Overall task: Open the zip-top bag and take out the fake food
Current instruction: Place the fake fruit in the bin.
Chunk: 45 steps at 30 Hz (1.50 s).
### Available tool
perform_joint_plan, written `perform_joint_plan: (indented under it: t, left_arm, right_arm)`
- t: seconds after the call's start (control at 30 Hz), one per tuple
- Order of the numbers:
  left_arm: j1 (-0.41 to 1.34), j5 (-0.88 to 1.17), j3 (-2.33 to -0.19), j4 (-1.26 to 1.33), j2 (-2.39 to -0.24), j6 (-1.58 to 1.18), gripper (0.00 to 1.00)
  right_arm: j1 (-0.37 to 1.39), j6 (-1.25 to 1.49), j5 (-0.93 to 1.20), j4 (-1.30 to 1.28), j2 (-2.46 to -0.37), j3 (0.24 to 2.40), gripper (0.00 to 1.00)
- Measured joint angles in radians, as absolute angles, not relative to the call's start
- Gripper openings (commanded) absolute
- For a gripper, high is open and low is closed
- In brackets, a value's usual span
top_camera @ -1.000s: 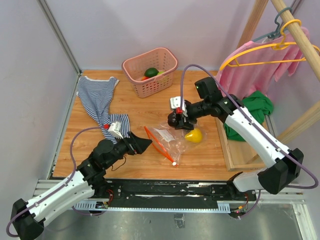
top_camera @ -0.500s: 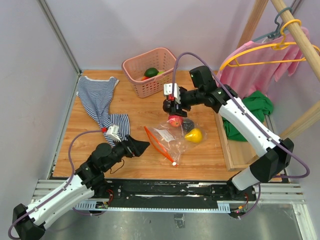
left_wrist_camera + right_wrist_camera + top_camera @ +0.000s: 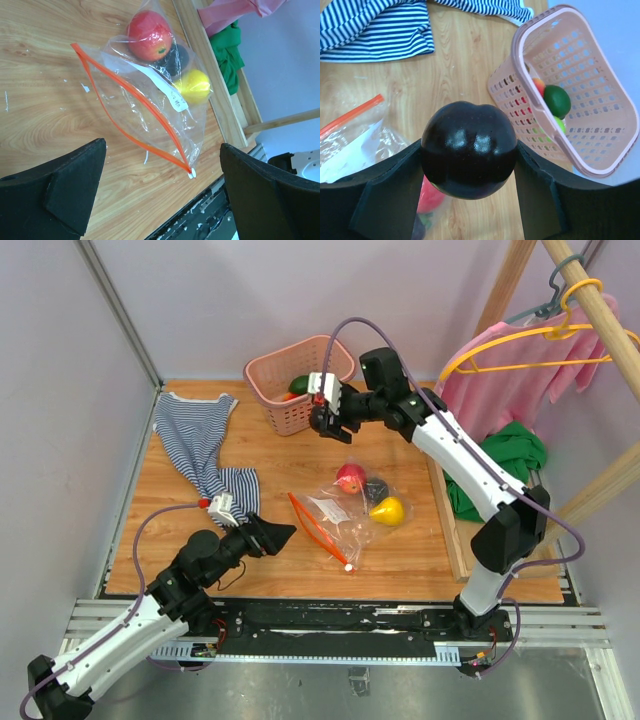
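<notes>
The right wrist view shows the right gripper (image 3: 468, 167) clamped on a dark purple-black fruit (image 3: 467, 142), beside the pink basket (image 3: 520, 95). Nearer than the basket lies the zip-top bag (image 3: 150, 107), with an apple (image 3: 149, 35) and a yellow fruit (image 3: 194, 86) inside. Left gripper (image 3: 162, 147) spread wide, empty. Label (image 3: 162, 87) print unreadable.

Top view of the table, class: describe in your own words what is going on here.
The right gripper is shut on a dark purple-black fruit, held up beside the pink basket, which has a green fruit inside. The zip-top bag lies on the table with a red apple, a yellow fruit and a dark piece in it. The left gripper is open near the bag, touching nothing.
</notes>
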State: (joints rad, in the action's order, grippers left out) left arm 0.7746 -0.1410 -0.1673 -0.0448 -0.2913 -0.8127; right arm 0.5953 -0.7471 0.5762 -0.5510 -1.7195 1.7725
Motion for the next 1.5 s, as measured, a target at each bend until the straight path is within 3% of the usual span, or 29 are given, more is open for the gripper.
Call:
perform_joint_plan:
  t: [0.87,1.5]
  left_arm:
    - [0.775,-0.173,-0.157,-0.111,-0.27,-0.815,0.99]
    - [0.775,-0.187,-0.157,-0.115,-0.297,-0.82,0.99]
  right_arm:
    - [0.535,-0.381,0.432,-0.252,-2.041,2.006,0.04]
    - [0.521,-0.041,0.039,-0.03,-2.248,2.108,0.17]
